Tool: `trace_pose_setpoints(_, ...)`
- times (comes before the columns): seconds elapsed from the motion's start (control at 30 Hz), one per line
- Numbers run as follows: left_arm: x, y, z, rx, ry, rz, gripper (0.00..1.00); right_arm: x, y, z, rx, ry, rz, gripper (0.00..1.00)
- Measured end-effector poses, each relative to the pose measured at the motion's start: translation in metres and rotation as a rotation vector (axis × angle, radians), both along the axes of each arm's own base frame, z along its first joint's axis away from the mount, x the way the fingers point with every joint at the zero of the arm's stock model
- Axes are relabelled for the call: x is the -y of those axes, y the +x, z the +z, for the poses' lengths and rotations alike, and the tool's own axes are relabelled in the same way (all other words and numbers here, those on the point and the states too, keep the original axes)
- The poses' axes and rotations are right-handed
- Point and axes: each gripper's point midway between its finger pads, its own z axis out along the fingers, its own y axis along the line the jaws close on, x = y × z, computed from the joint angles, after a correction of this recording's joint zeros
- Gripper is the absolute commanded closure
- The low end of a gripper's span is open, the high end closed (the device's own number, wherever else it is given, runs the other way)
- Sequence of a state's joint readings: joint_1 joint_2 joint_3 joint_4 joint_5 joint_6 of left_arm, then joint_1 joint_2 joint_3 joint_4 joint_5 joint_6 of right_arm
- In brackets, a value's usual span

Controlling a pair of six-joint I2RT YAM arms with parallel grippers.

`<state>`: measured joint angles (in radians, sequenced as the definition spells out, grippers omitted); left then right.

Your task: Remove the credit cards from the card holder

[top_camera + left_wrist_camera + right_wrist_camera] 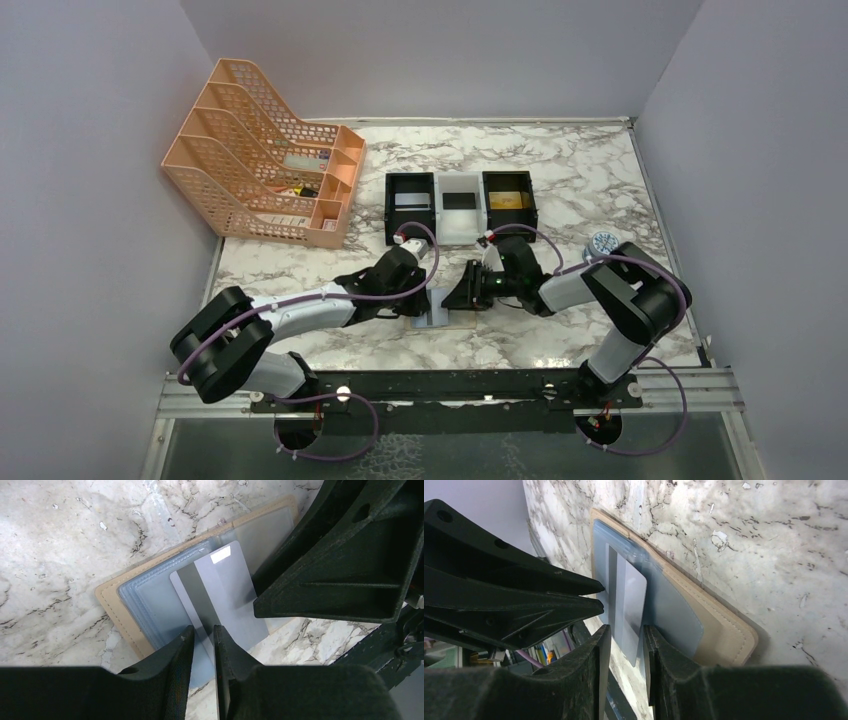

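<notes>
The card holder lies open on the marble table between my two grippers, with a tan border and grey-blue inner faces. A grey credit card with a dark stripe sticks halfway out of its pocket. My left gripper straddles one edge of the card, its jaws a narrow gap apart and wider than the card. My right gripper faces it from the other side, open, with a corner of the card in its gap.
An orange file rack stands at the back left. Behind the grippers, a white tray sits between two black trays. A small round object lies to the right.
</notes>
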<state>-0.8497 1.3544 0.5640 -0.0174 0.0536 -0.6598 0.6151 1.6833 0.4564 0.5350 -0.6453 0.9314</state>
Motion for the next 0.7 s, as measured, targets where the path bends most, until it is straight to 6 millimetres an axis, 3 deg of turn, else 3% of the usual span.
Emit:
trace_pose_setpoints(0.4,-0.0009,0.0008,-0.0005,0.008,0.009,0.002,0.77,-0.0040,-0.0045,-0.0030,-0.005,0.068,0.014,0.77)
trace_pose_setpoints(0.7,-0.0023,0.0017,-0.0002,0.008,0.020,0.007,0.77,-0.0066,-0.0067,-0.0017,-0.006,0.107,0.025,0.99)
